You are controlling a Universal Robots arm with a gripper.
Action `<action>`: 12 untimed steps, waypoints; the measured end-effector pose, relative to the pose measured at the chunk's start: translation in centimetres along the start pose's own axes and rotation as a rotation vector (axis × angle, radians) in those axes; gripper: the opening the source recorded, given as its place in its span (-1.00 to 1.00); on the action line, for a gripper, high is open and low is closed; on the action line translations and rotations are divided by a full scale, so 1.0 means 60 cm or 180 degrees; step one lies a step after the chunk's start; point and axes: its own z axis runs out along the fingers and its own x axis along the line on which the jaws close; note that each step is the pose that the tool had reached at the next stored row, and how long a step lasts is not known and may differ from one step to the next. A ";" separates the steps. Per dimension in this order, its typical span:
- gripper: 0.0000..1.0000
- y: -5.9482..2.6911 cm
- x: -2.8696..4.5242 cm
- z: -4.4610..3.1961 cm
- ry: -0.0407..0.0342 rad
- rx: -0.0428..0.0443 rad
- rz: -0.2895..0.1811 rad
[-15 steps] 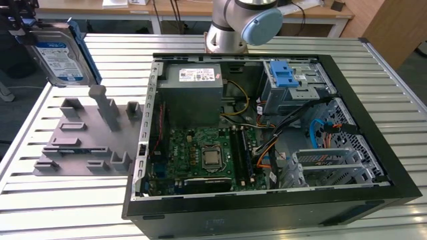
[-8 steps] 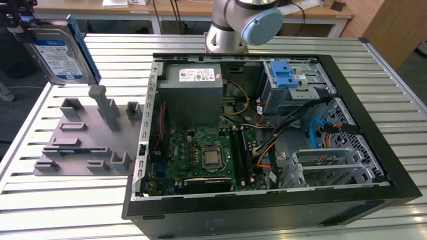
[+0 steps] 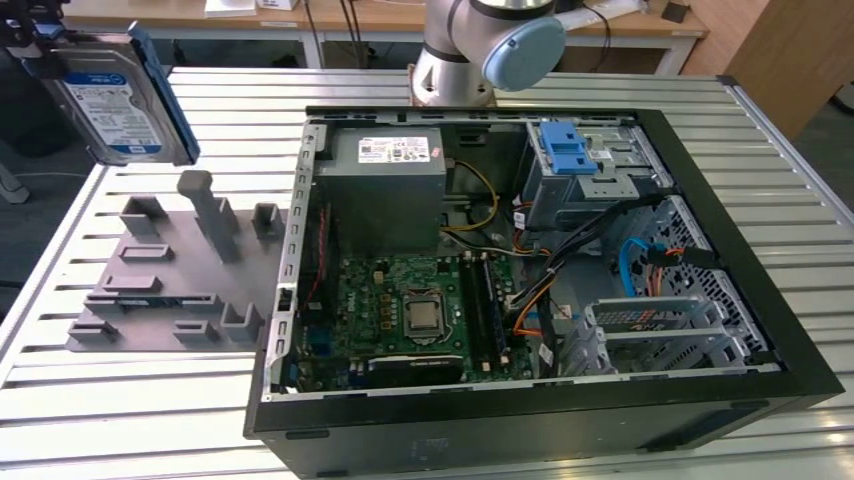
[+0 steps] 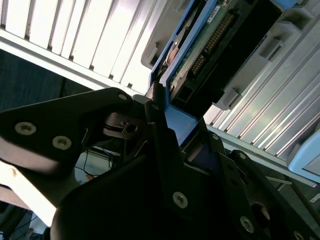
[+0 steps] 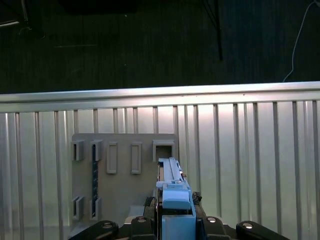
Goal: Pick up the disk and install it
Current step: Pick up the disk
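The disk, silver with a blue-and-white label and a blue bracket along its edge, hangs upright in the air above the table's far corner at the exterior view's left. My gripper is shut on its upper end. In the first wrist view the disk appears edge-on between my fingers, high over the grey tray. The second wrist view looks along the blue bracket and the disk's connector end, with the gripper clamped on it.
A grey plastic tray with upright slots lies on the slatted table below the disk. An open computer case stands beside it, holding a grey power supply box, a motherboard and a drive cage with a blue latch. The arm's base stands behind the case.
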 end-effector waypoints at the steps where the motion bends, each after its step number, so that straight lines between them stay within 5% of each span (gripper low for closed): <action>1: -0.27 0.000 0.000 -0.002 0.0000 0.0000 0.0000; 12: -0.27 0.000 -0.001 -0.022 0.0000 0.0000 0.0000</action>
